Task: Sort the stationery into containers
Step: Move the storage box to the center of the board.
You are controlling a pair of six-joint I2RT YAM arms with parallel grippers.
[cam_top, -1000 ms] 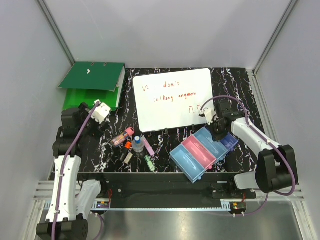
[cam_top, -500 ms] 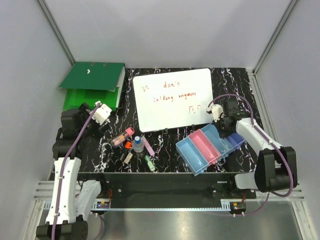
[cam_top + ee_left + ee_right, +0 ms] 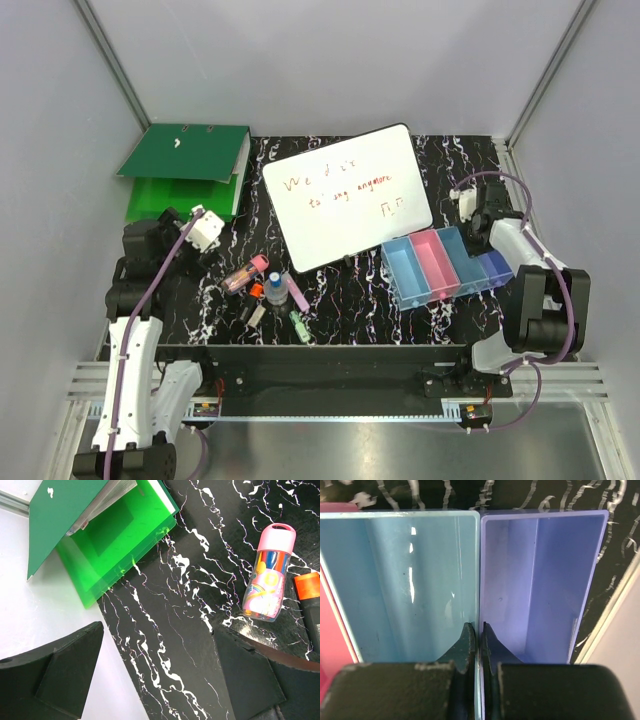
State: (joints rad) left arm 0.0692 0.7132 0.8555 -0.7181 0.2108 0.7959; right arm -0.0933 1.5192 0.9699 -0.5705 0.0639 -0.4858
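The stationery lies in a cluster left of centre: a pink-capped tube [image 3: 247, 272], an orange-red piece [image 3: 256, 290], a clear bottle with a blue cap [image 3: 276, 291], a lilac stick [image 3: 298, 290], a green clip-like piece [image 3: 298, 323] and a small grey-white block [image 3: 255, 313]. The row of four bins [image 3: 408, 281] sits at the right. My right gripper [image 3: 485, 248] is shut on the wall [image 3: 479, 570] between the light blue and purple bins, one finger in each; in its wrist view the gripper [image 3: 480, 630] is at the bottom centre. My left gripper [image 3: 157, 675] is open and empty above the table, left of the pink-capped tube [image 3: 269, 577].
A white whiteboard [image 3: 345, 195] with red writing lies tilted at the back centre, its lower right corner close to the bins. A green ring binder [image 3: 185, 165] lies at the back left and shows in the left wrist view [image 3: 95, 535]. The table's right edge is just beyond the purple bin.
My right gripper has dragged the bin row to the right and back, turning it nearly level. The whiteboard has rotated counter-clockwise. The left arm has barely moved.
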